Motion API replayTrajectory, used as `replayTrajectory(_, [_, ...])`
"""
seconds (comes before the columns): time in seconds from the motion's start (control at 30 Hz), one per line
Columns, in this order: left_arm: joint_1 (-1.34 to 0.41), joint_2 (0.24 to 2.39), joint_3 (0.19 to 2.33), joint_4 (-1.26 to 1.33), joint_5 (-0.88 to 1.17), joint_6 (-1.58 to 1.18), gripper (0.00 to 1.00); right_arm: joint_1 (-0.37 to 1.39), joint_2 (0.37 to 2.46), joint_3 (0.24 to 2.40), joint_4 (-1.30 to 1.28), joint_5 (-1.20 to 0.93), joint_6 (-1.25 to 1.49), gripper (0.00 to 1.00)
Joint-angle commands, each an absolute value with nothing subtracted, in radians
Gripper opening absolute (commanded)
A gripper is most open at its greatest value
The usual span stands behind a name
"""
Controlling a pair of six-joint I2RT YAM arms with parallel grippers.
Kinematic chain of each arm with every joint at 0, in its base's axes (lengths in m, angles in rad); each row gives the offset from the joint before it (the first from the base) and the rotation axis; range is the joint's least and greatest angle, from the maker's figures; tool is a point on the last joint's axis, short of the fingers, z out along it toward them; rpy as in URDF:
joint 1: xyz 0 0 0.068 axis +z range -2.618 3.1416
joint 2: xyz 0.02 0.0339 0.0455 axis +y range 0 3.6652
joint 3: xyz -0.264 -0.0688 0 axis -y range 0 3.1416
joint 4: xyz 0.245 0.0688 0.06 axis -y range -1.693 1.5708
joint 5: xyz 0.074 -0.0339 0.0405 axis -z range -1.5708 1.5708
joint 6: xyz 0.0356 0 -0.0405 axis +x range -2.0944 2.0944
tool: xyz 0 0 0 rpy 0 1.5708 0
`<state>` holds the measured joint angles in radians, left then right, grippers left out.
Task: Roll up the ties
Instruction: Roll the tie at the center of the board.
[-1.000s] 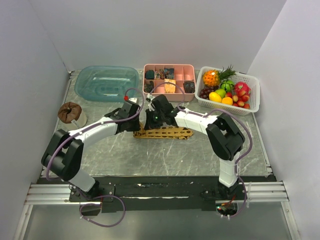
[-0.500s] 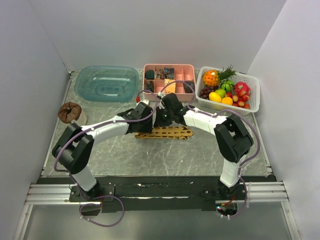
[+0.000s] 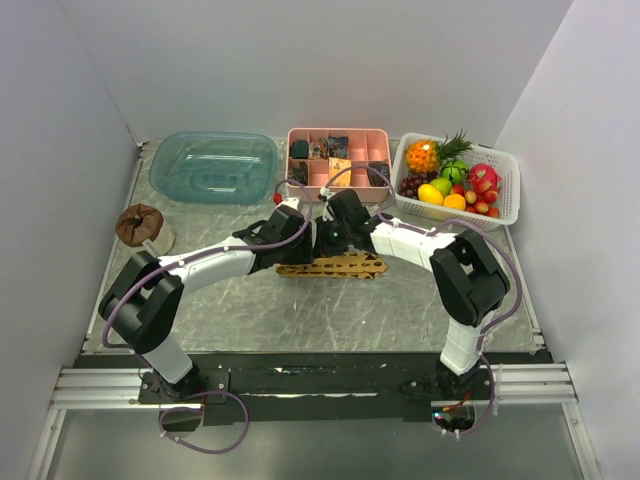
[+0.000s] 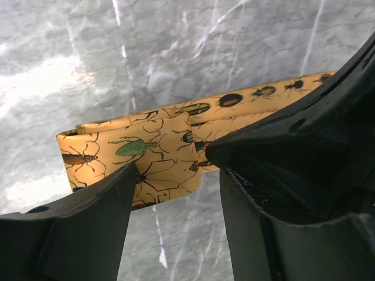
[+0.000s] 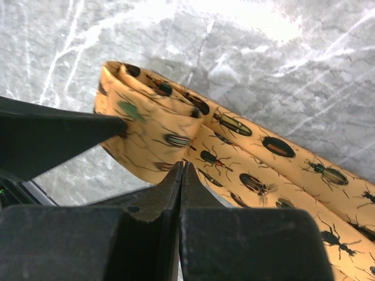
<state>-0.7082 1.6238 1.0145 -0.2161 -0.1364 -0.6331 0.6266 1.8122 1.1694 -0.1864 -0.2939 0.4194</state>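
The tie [image 3: 345, 266] is golden-yellow with a dark insect print and lies flat on the marble table, running left to right. Its left end is folded over into a short thick flap, seen in the left wrist view [image 4: 137, 146] and the right wrist view [image 5: 152, 126]. My left gripper [image 3: 298, 246] is open, its fingers straddling the folded end [image 4: 173, 161]. My right gripper [image 3: 323, 246] is shut, its tip [image 5: 183, 165] just over the tie beside the fold, with no cloth visible between the jaws. The left gripper's finger [image 5: 58, 137] shows at the left of the right wrist view.
A pink divided box [image 3: 388, 165] with dark fabric bundles stands at the back centre. A blue tub [image 3: 213, 165] is at the back left, and a white fruit basket [image 3: 510, 195] at the back right. A brown round object [image 3: 138, 225] sits at the left edge.
Both grippers have shifted right along the tie. The tie's left end is folded over, so it now looks shorter on the left.
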Motion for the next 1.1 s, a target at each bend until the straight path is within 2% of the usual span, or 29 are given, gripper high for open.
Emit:
replayTrajectory(0.0, [-0.713,1.594,1.005,-0.137,-0.080,-0.669,0.63,0.620,1.729,1.158,-0.135,-0.307,0.402,0.00])
replayTrajectory(0.5, [-0.695,1.534,0.963,-0.101,-0.066,-0.678,0.64,0.629,1.766,1.157,-0.023,-0.439,0.431,0.00])
replayTrajectory(0.73, [-0.634,1.422,0.896,-0.055,-0.029,-0.681,0.67,0.641,1.778,1.167,-0.017,-0.448,0.436,0.00])
replayTrajectory(1.07, [-0.479,1.295,0.790,-0.087,-0.008,-0.672,0.78,0.666,1.839,1.218,-0.074,-0.410,0.420,0.00])
